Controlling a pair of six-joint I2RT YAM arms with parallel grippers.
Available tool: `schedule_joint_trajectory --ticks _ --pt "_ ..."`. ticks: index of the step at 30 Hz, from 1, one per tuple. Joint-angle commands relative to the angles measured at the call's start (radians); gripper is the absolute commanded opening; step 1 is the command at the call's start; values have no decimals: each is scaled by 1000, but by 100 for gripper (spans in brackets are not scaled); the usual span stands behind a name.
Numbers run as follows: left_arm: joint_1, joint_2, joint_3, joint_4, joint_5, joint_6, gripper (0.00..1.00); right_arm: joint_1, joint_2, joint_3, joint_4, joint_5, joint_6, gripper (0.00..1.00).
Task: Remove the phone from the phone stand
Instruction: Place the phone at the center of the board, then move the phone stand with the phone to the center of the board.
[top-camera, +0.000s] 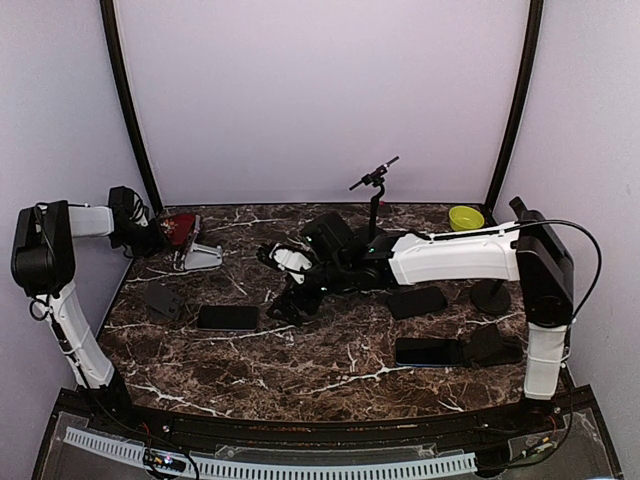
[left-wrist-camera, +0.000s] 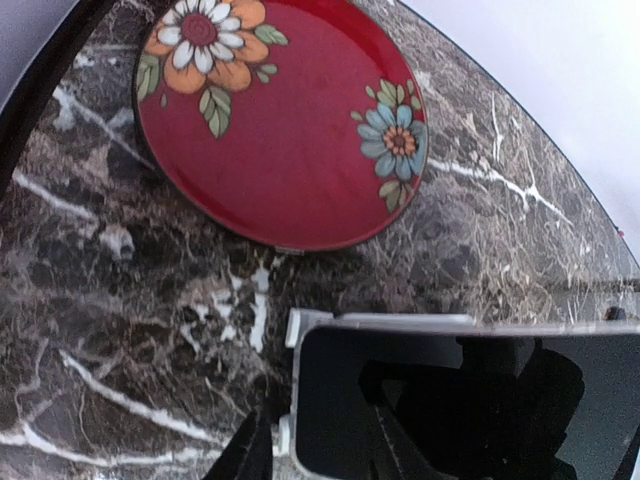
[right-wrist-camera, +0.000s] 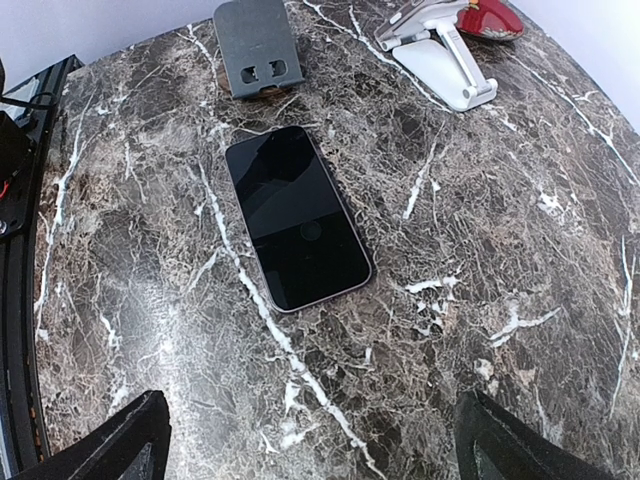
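Far left of the dark brown marble table, the dark-screened phone sits propped in the white folding phone stand, just beside a red plate painted with flowers. The left tool is at the phone. One dark finger shows at the phone's left edge; whether the tool grips it cannot be told. The right tool stands wide and holds nothing, over mid-table near a black phone lying flat.
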Motion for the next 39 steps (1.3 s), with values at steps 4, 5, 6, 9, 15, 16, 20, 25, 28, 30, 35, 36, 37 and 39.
schedule_joint_trajectory --ticks 4,5,6,9,15,16,20,25,28,30,35,36,37,39 --pt "10 122 166 -33 -46 37 25 -11 -46 -24 35 -10 9 99" --pt "9 137 181 -40 -49 41 24 -11 -47 -27 35 -8 9 99" --pt "9 154 195 -48 -51 43 22 -11 -47 -29 35 -7 10 99" --pt "10 193 225 -66 -58 59 17 -13 -46 -31 35 -5 12 99" --pt "9 239 218 -73 -29 77 15 -13 -40 -31 36 -1 11 99" --pt "9 244 218 -70 -22 77 15 -13 -36 -29 34 -2 11 99" --pt "9 269 232 -71 -8 82 14 -13 -33 -26 32 -6 14 99" --pt "-6 284 243 -83 6 101 14 -13 -33 -29 35 -6 18 99" --pt "-22 297 257 -98 17 120 14 -14 -32 -31 35 -5 18 99" --pt "-38 305 271 -113 17 130 13 -14 -32 -31 35 -3 18 99" --pt "-80 311 276 -127 19 141 12 -15 -36 -38 35 0 18 99" --pt "-88 312 276 -126 21 142 12 -15 -36 -39 35 0 18 99" --pt "-96 312 276 -129 21 142 12 -14 -36 -40 35 1 18 99" --pt "-105 312 270 -131 28 132 11 -15 -39 -41 35 3 18 99"
